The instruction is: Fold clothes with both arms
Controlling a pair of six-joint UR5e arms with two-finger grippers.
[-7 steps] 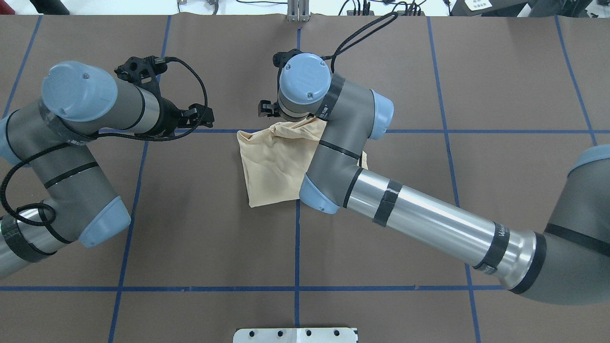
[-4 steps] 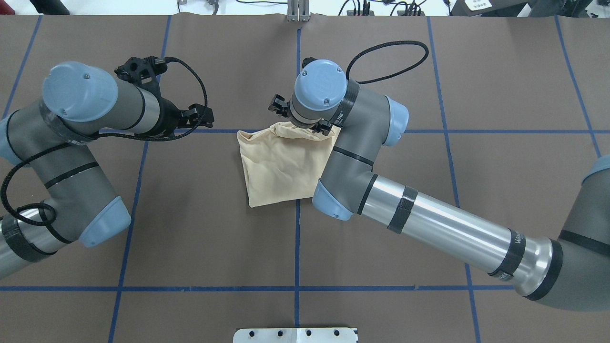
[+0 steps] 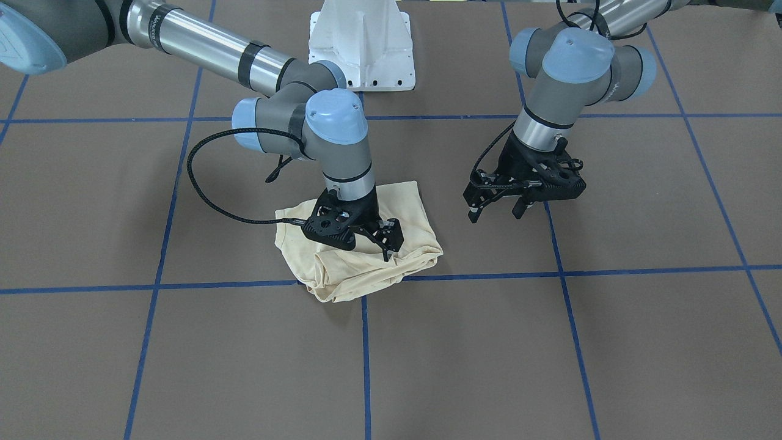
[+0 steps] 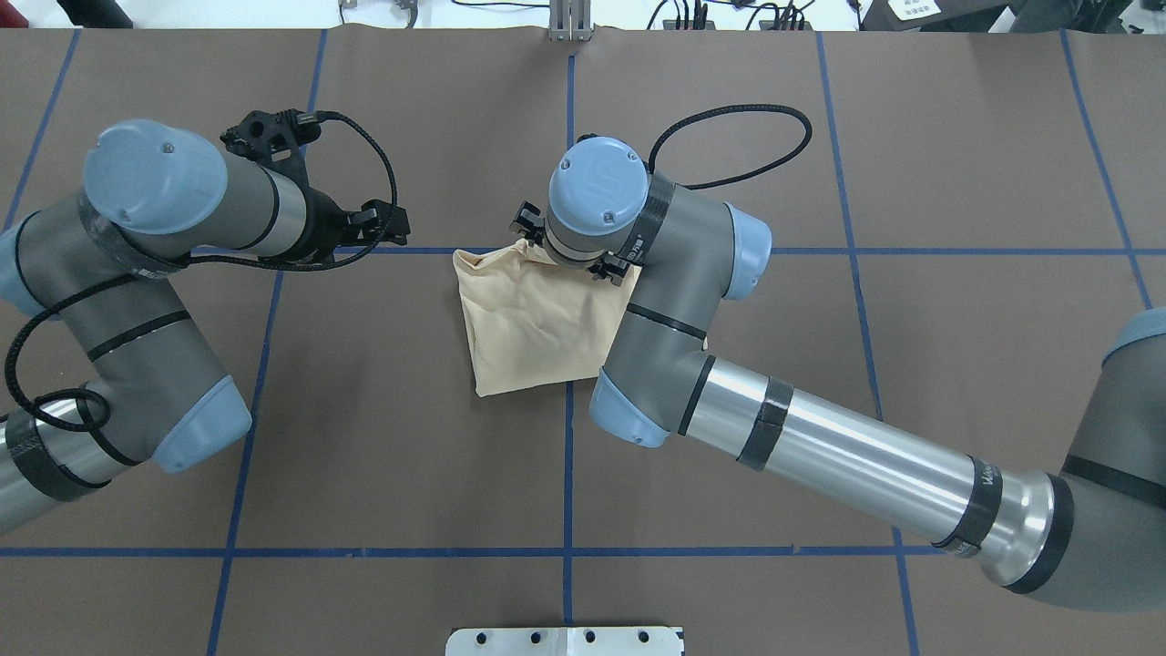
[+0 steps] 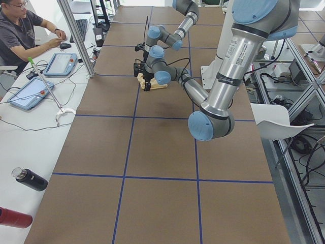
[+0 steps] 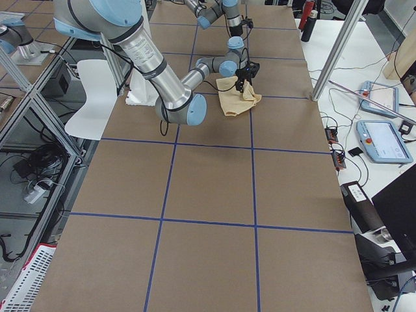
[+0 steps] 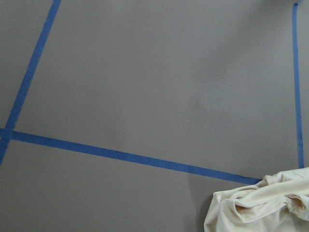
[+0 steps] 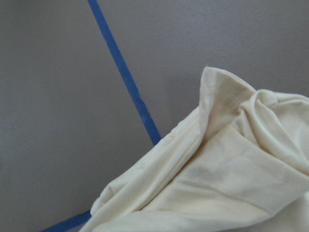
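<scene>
And the right arm's black two-finger pincer [image 3: 391, 244] hangs, jaws apart, right over the pale cream-yellow thin shirt [image 3: 357, 275] bundled mid-frame on the brown counter [image 3: 183, 366], so it's clearly nearer, while the left black pincer [image 3: 496, 212], also spread, waits empty off to the frame's right.

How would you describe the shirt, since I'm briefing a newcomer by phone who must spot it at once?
Start at the brown table crossed by blue tape lines. Near its middle, beneath the wrist of the right arm, a bunched, pale cream-yellow shirt lies by a crossing of two tape lines. It is the only cloth there, soft and light against the dark surface.
</scene>
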